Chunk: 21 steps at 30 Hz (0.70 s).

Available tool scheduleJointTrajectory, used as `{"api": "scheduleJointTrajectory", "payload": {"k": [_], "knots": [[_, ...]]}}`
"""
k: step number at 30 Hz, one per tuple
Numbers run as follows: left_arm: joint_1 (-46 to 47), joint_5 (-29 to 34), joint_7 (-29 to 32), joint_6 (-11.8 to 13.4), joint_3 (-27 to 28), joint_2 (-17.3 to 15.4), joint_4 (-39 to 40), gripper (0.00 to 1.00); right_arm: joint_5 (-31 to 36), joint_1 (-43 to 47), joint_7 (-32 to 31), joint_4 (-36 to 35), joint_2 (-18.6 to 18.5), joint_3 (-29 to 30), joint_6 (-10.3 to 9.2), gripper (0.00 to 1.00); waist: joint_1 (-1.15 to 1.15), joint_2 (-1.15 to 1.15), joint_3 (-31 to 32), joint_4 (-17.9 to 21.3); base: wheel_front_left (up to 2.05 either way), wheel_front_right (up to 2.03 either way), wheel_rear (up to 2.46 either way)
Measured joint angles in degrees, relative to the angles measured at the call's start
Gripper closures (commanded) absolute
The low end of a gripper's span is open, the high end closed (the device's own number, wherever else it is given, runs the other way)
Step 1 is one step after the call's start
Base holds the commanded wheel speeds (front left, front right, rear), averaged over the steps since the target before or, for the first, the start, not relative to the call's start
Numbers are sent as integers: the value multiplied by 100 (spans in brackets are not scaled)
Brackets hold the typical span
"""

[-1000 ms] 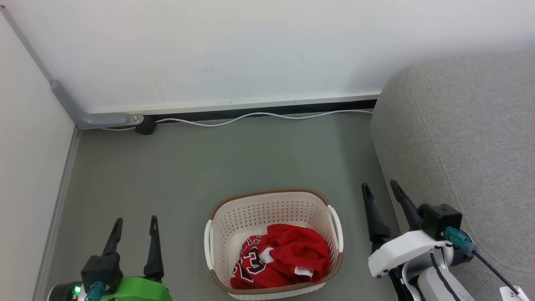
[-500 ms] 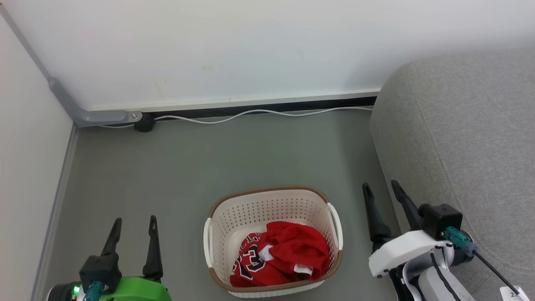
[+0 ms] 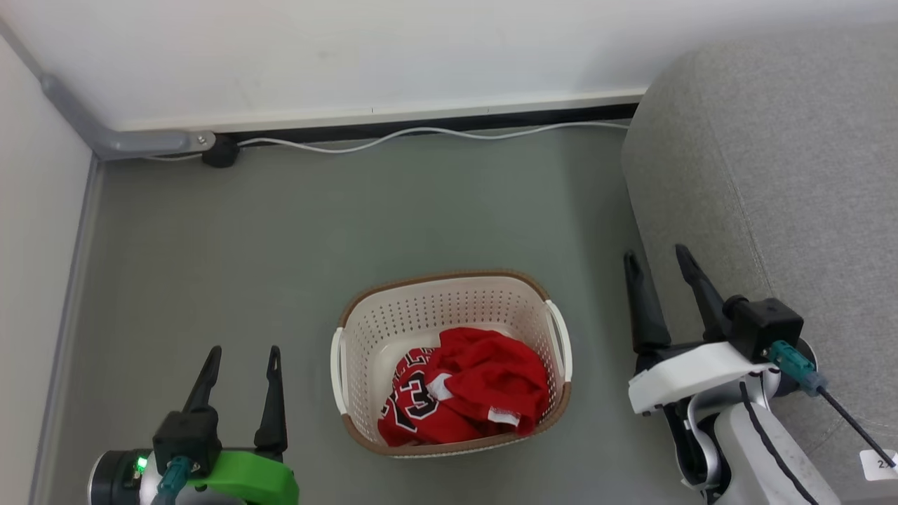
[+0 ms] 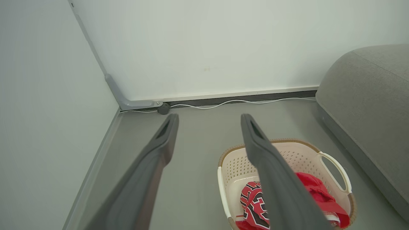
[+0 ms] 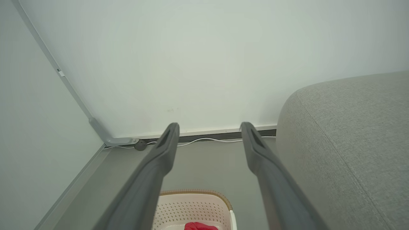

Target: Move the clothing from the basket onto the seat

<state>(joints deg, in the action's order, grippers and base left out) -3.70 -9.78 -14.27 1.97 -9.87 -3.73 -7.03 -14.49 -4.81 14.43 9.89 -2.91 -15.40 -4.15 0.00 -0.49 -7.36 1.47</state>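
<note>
So, L to R in the head view. At 7 o'clock the left gripper [image 3: 244, 351] sits low over the grey floor [image 3: 231, 231], jaws spread wide w/ nothing btwn them. In its own wrist view the basket lies off at 4 o'clock.

Next, at 6 o'clock, the basket [image 3: 442, 278] stands upright on the floor, btwn the two arms and apart from both. The clothing [image 3: 466, 382] is bunched inside it, piled toward the near-right side, w/ a black "23" showing on its left part. Some bare basket bottom shows at the far side.

Then the right gripper [image 3: 656, 254] at 4 o'clock, jaws also released and holding nothing. Its tips are just beside the seat's front edge; touching or not, can't tell.

From 1 to 4 o'clock runs the seat [image 3: 772, 175]. What shows of its top carries no garment.

Progress: nil, as far as seen. Nothing is grasped or lifted, and all the red fabric is in the basket. Left to do, prob.: reach in, pinch a fold, lift it over the rim, carry it toward 3 o'clock, release on the seat. Repeat if there's more than one piece.
</note>
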Motion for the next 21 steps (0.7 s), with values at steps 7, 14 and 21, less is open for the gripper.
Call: {"api": "scheduleJointTrajectory", "payload": {"k": [7, 14, 21], "knots": [[372, 126, -2, -96, -211, -19, -271, 0, 53, -312, 0, -188, -57, 162, -51, 0, 0, 0, -518, 48, 0, 0, 0], [913, 205, 2, -204, -417, -16, -539, 0, 94, -828, 1, -357, -77, 339, -53, 0, 0, 0, -1064, 143, 0, 0, 0], [1473, 456, 62, -357, -742, 7, -795, 0, 96, -1272, 15, -455, -105, 520, -57, 0, 1, 0, -1628, 245, 0, 0, 0]]}}
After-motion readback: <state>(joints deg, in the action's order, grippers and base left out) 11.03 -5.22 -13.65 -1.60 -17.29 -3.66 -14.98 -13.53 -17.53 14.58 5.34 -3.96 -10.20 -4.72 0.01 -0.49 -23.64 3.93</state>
